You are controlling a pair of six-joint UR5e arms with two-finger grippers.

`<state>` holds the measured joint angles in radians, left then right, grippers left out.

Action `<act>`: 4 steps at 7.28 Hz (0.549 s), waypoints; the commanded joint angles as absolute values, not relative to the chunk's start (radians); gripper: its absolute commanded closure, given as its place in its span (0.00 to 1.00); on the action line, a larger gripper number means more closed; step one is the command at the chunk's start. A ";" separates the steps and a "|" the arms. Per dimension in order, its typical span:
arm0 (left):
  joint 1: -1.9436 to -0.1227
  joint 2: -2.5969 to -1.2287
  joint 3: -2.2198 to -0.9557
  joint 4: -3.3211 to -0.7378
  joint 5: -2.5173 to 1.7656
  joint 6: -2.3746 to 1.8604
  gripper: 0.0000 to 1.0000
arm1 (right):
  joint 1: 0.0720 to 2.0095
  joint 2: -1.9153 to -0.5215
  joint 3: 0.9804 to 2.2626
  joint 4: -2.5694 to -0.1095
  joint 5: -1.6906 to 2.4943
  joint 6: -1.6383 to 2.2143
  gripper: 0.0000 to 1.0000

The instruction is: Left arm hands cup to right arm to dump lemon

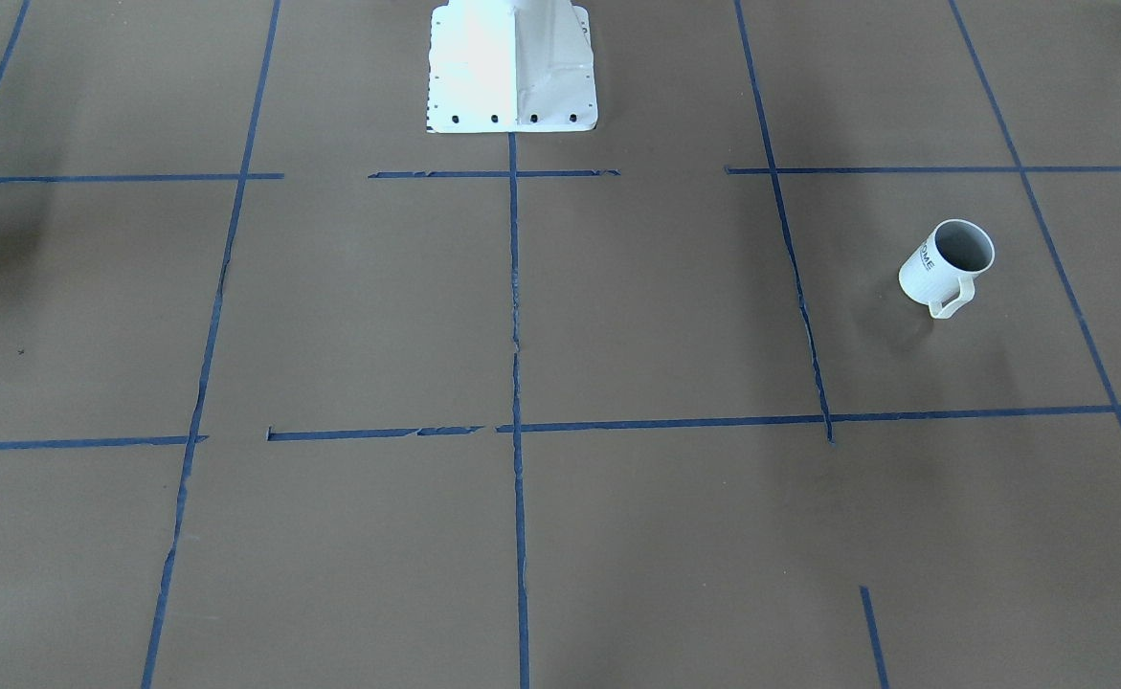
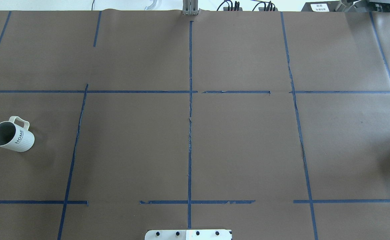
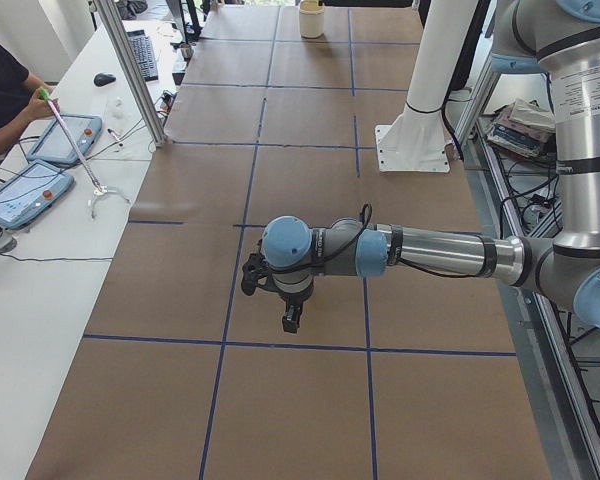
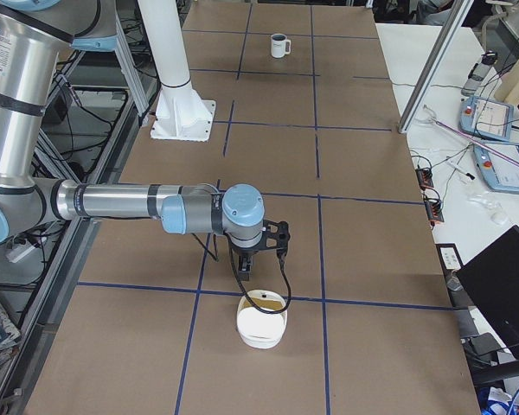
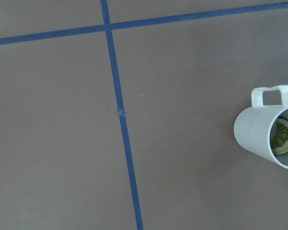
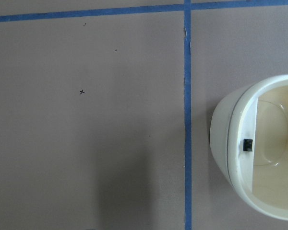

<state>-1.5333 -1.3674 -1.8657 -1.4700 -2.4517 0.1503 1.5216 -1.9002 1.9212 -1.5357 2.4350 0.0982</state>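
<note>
The white cup (image 2: 12,136) stands upright on the brown table at the robot's far left, handle toward the far side. It also shows in the front-facing view (image 1: 948,266) and, small, in the exterior right view (image 4: 279,45). The left wrist view has the cup (image 5: 266,132) at its right edge with the yellow-green lemon (image 5: 283,138) inside. The left gripper (image 3: 292,322) hangs above the table; I cannot tell whether it is open. The right gripper (image 4: 246,262) hangs just above a cream bowl; I cannot tell its state either. No fingers show in the wrist views.
A cream bowl (image 4: 261,324) sits at the table's right end and shows in the right wrist view (image 6: 259,148). The white robot pedestal (image 1: 512,67) stands at the table's rear middle. Blue tape lines grid the table. Operators' side benches hold tablets (image 3: 25,190).
</note>
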 commanded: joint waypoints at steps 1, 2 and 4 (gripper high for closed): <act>-1.525 -1.364 -1.858 -1.526 -2.456 0.126 0.00 | 1.522 -1.901 1.921 -1.534 2.436 0.098 0.00; -1.491 -1.370 -1.861 -1.557 -2.456 0.036 0.00 | 1.522 -1.901 1.922 -1.528 2.434 0.097 0.00; -1.364 -1.370 -1.856 -1.731 -2.448 -0.192 0.00 | 1.522 -1.899 1.924 -1.528 2.436 0.095 0.00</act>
<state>-1.4346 -1.3690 -1.8576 -1.6299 -2.4536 -0.0365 1.5212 -1.8997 1.9227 -1.5288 2.4348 0.0959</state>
